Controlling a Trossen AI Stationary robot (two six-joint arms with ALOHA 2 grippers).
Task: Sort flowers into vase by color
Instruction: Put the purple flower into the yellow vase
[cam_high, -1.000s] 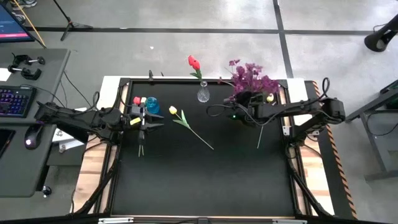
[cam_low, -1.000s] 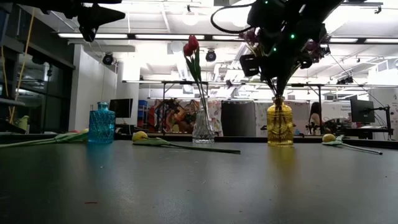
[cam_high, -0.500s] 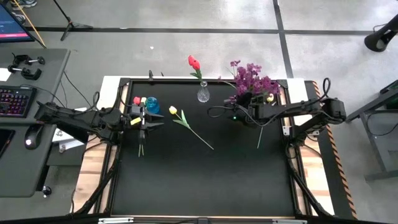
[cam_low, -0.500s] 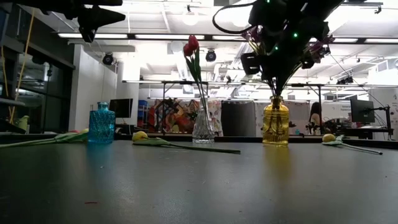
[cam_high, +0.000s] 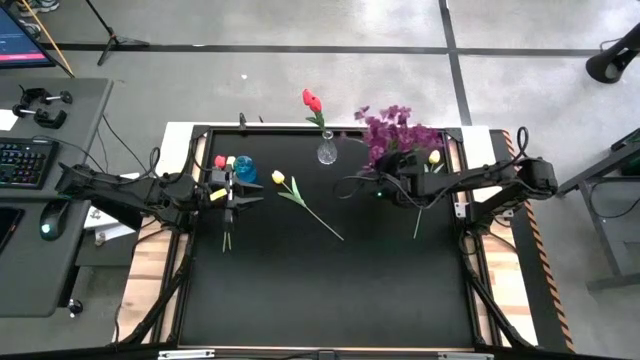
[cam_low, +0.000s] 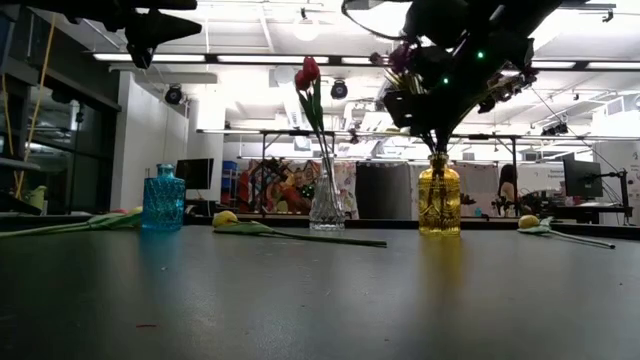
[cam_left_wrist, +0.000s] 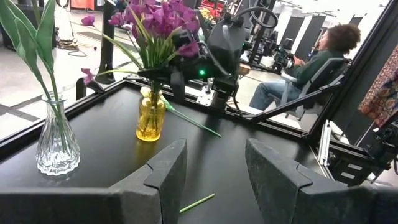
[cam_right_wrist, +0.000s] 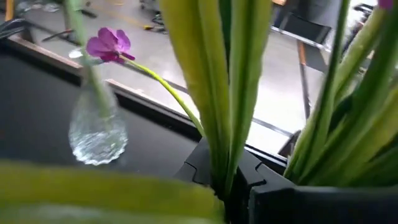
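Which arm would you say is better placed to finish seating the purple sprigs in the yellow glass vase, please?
Right: its claw grips the purple blossom sprigs above the yellow glass vase, stems inside. The left claw hovers across the table.

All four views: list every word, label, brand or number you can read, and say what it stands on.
No text can be read in any view.
The monitor at the high view's left edge shows marks too small to read.
The colourful mural behind the table in the low view is too blurred to tell whether it holds letters.
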